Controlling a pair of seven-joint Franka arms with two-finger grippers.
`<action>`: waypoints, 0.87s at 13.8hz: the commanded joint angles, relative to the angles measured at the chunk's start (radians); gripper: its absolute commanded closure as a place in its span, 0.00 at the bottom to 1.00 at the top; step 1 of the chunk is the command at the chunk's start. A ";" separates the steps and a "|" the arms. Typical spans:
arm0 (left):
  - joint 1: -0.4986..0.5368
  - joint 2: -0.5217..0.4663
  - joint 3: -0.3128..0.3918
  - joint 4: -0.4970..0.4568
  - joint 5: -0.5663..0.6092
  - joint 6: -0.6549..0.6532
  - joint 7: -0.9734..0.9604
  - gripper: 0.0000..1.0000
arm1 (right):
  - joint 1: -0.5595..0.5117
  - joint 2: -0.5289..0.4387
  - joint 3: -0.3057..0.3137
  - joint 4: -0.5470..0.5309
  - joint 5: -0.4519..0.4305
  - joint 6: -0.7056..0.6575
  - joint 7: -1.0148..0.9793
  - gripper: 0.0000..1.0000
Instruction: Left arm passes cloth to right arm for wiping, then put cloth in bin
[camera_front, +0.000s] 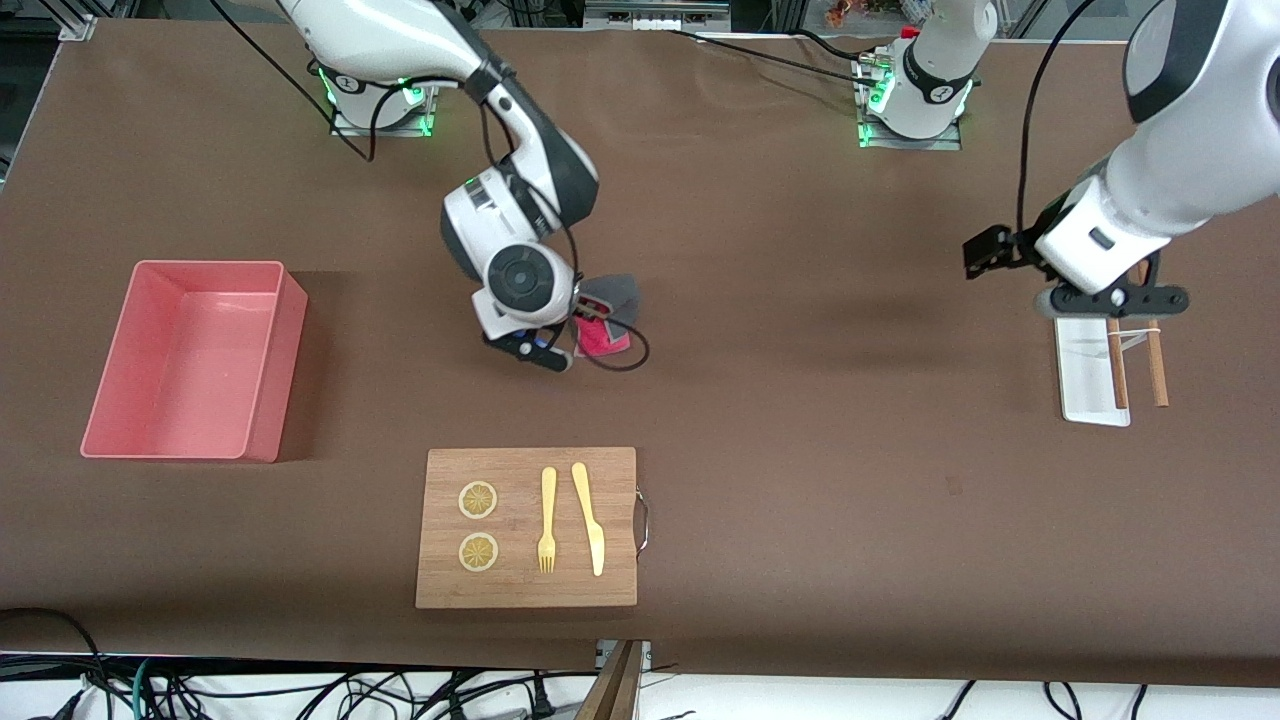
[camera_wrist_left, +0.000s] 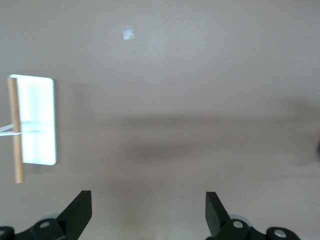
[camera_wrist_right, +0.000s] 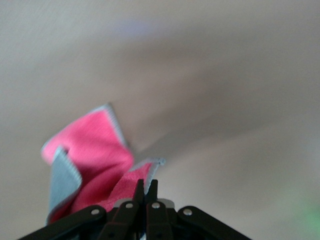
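Nearest, a wooden cutting board (camera_front: 526, 527) carries fork, knife and lemon slices. Farther back, the right gripper (camera_wrist_right: 145, 186) clenches the cloth (camera_front: 607, 322) over mid-table, the bin (camera_front: 192, 360) toward its end; the left gripper (camera_wrist_left: 148, 210) hangs released over the white tray (camera_front: 1088, 372).

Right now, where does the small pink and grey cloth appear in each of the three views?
Front view: the small pink and grey cloth is mid-table, held in the shut right tool.
Left wrist view: not in it.
Right wrist view: the cloth hangs from the tool's closed tips.
Shared landmark: the brown table cover.
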 joint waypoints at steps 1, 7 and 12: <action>0.070 -0.148 -0.003 -0.149 0.014 0.074 0.112 0.00 | -0.115 0.024 0.005 0.019 -0.018 -0.009 -0.148 1.00; 0.135 -0.136 -0.009 -0.187 0.004 0.165 0.197 0.00 | -0.322 0.017 0.002 0.019 -0.071 -0.065 -0.461 1.00; 0.126 -0.092 -0.040 -0.091 0.001 0.157 0.188 0.00 | -0.347 -0.001 -0.081 0.021 -0.105 -0.121 -0.632 1.00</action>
